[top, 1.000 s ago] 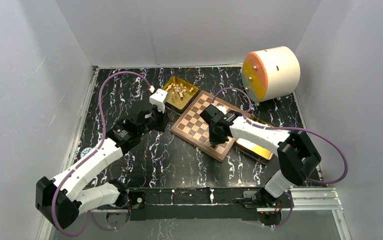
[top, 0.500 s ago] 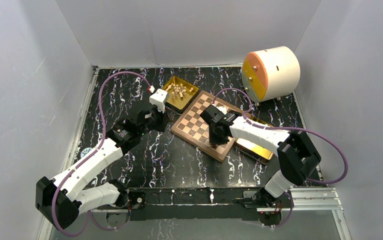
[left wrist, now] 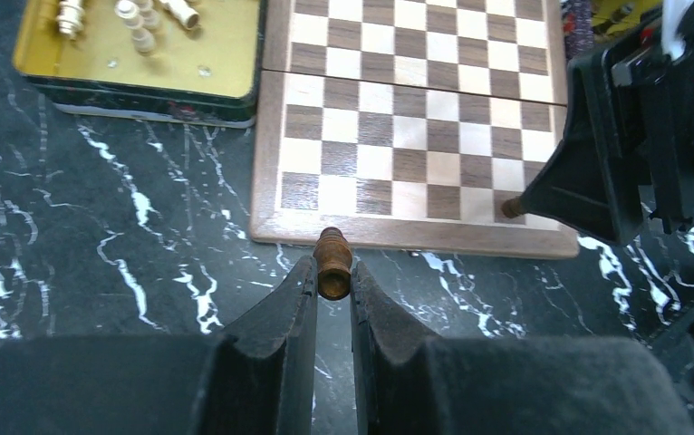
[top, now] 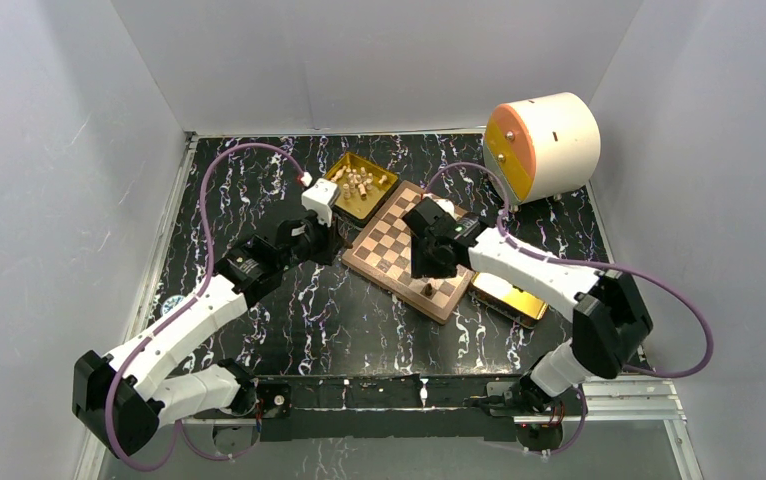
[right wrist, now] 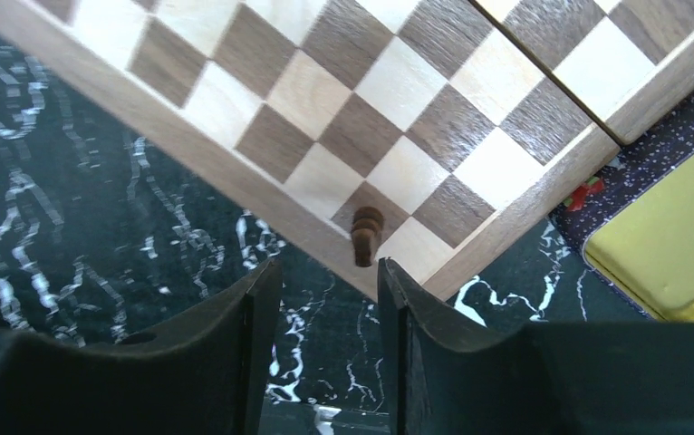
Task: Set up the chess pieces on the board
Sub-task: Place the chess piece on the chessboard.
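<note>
While the left gripper is clamped on 1 dark brown chess piece just off the edge of the board, the right gripper hangs half-open and empty. Below it, 1 dark piece stands on a dark edge square beside the board's corner, touching neither finger.

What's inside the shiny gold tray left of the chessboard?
Small pale cream wooden chess pieces lie jumbled inside the shiny gold rectangular tray. The left arm's white wrist block covers the tray's left corner, so whatever sits there is hidden.
</note>
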